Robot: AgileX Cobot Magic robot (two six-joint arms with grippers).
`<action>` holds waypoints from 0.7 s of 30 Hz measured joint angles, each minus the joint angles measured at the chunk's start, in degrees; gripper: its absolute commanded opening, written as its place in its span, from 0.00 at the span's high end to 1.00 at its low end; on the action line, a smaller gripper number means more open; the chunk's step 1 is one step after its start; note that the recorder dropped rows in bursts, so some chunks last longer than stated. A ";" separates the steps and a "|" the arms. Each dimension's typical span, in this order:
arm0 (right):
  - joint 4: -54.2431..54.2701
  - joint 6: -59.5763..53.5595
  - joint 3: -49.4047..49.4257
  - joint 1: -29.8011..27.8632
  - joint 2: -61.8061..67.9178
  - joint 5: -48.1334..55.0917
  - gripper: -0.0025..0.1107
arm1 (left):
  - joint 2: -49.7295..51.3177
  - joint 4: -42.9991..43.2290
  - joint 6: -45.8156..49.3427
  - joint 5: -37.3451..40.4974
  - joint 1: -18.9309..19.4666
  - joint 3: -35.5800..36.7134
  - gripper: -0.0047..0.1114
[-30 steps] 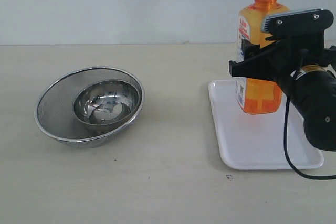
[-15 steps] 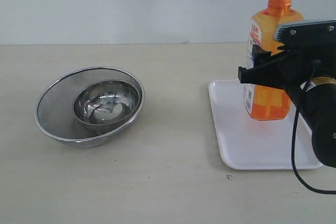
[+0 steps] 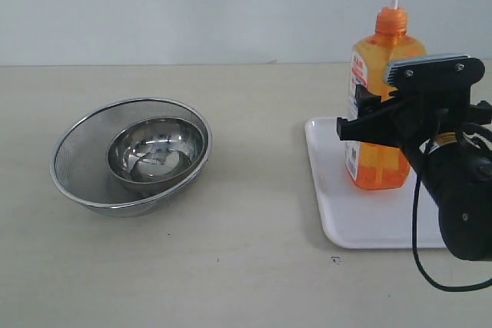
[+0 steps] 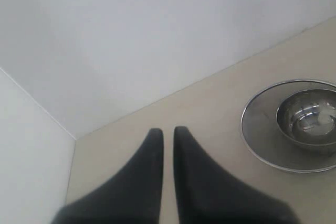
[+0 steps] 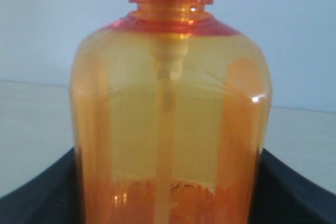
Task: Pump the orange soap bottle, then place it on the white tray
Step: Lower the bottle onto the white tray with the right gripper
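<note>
From the exterior view, the orange soap bottle (image 3: 380,59) stands upright over the far part of the white tray (image 3: 338,213). Its base looks to be on or barely above the tray, and the right gripper (image 3: 373,122) has its jaws clamped round its middle. Placing seems nearly done, with release left, and the raised pump head gives no sign of whether pumping happened. The white-and-red label carries Chinese characters too small to read. In the left wrist view, the left gripper (image 4: 168,145) is away from the tray, its jaws nearly together on nothing. In the right wrist view, the bottle's plain back sits between the jaws, showing no writing.
</note>
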 measured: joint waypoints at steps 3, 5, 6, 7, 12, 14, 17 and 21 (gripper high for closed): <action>0.00 0.39 0.00 0.00 0.51 -0.89 0.98 | 0.00 0.00 0.00 0.00 0.00 0.00 0.92; -0.10 0.39 0.00 0.00 0.92 -1.40 0.98 | 0.00 0.00 0.00 0.00 0.00 0.00 0.92; -0.10 0.39 0.00 0.00 0.94 -1.55 0.98 | 0.00 0.00 0.00 0.00 0.00 0.00 0.92; -0.10 0.39 0.00 0.00 1.04 -1.77 0.98 | 0.00 0.00 0.00 0.00 0.00 0.00 0.92; -0.23 0.47 0.00 0.00 1.04 -1.77 0.98 | 0.00 0.00 0.00 0.00 0.00 0.00 0.92; -0.23 0.47 0.00 0.00 1.04 -1.77 0.98 | 0.00 0.00 0.00 0.00 0.00 0.00 0.92; -0.23 0.47 0.00 0.00 1.04 -1.77 0.98 | 0.00 0.00 0.00 0.00 0.00 0.00 0.92; 0.00 0.63 0.00 0.00 1.04 -1.77 0.98 | 0.00 0.00 0.00 0.00 0.00 0.00 0.92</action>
